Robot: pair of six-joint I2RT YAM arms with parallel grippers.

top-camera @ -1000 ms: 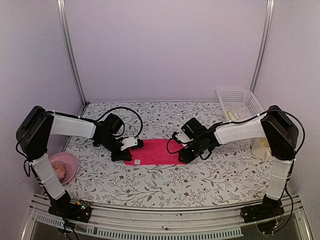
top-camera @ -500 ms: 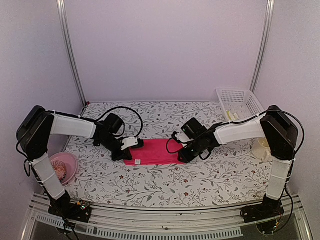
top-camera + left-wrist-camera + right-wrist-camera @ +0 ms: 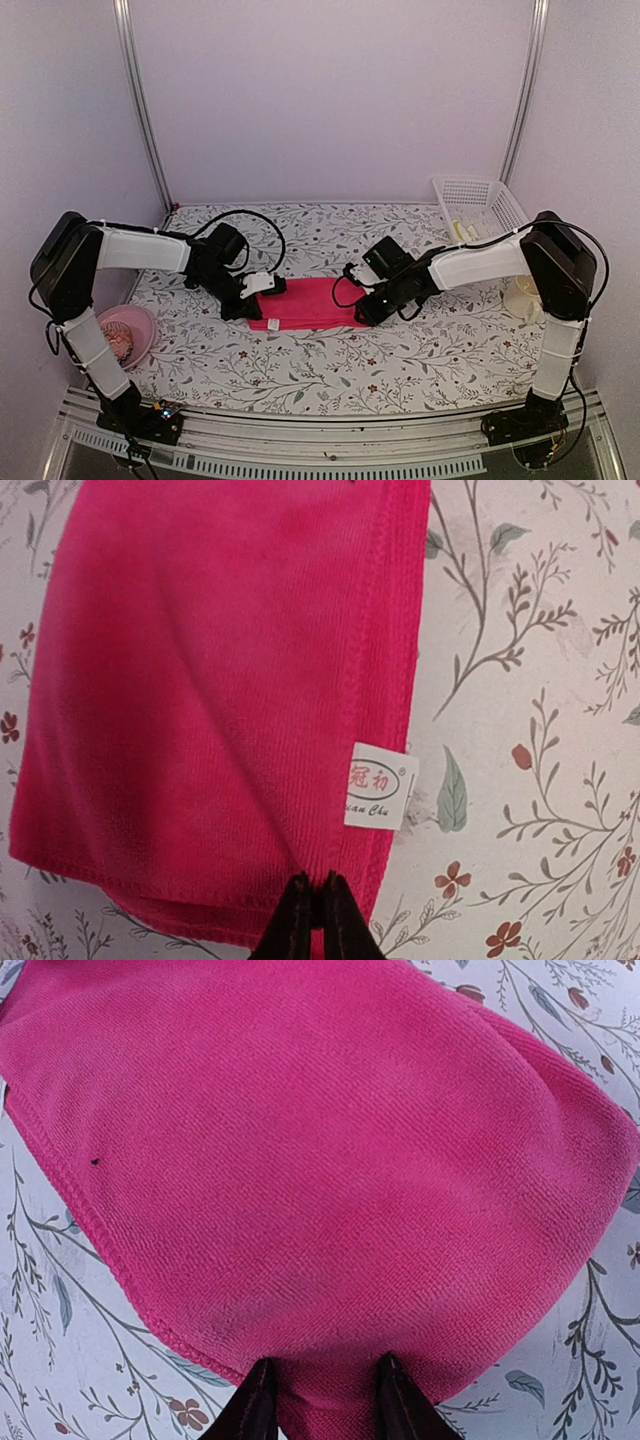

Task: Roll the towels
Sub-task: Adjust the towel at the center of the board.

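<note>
Floral-print tabletop inside a pale lilac enclosure. Lying at its middle, between both arms: pink towel, folded into a flat strip running left to right. Clamped on its left end, near the white label sewn at the hem: left gripper, fingertips pinched almost together with only the cloth's edge between them. Holding the opposite end: right gripper, fingers a little apart, a bunched fold of towel pressed between them, cloth there rounded rather than flat. Standing at the far right corner: white slatted basket. Resting at the near left edge, beside the left arm's upright link: pink bowl, contents too small to tell.
</note>
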